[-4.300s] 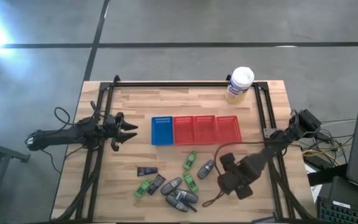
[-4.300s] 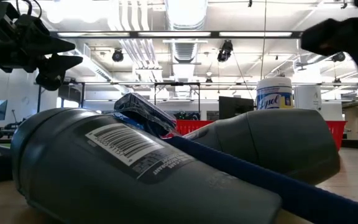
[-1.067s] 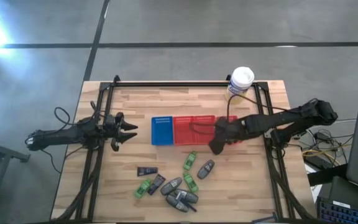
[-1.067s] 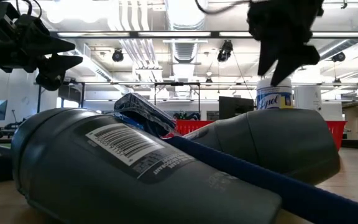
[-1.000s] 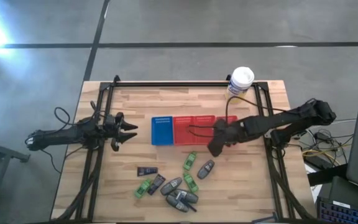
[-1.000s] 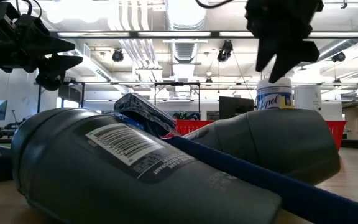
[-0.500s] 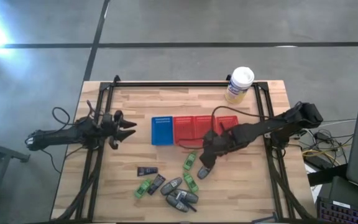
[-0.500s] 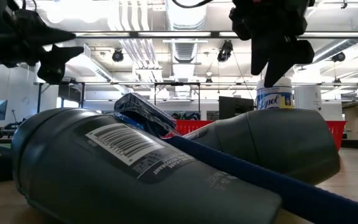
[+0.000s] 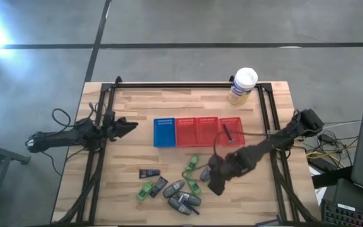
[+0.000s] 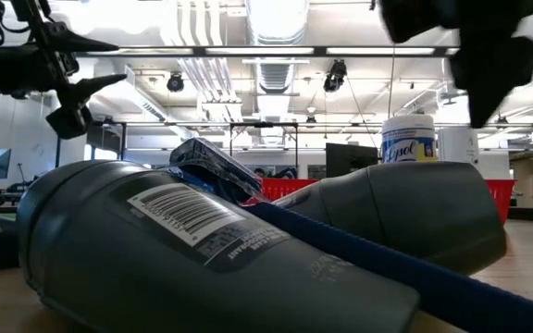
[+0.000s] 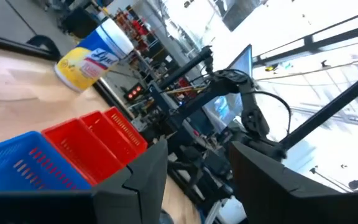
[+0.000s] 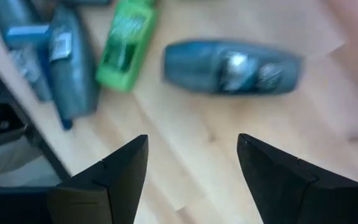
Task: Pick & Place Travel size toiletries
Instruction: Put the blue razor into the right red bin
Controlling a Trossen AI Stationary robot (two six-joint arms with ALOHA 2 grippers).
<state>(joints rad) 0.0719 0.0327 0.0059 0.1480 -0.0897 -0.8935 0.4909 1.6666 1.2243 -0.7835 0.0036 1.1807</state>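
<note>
A grey container [image 12: 232, 67] lies flat on the table [image 9: 257, 195], ahead of the right gripper [image 12: 191, 165] and apart from its two fingers [image 12: 114, 180], which stand wide apart with nothing between them. Beside it lie a green packet [image 12: 126, 43] and more toiletries [image 9: 175, 188] clustered near the table's front edge. Behind them sit red trays [image 9: 208, 131] and a blue tray [image 9: 164, 132], with a canister [image 9: 242, 86] at the back. The left gripper [image 9: 128, 125] waits over the table's left side, its jaws parted and empty.
</note>
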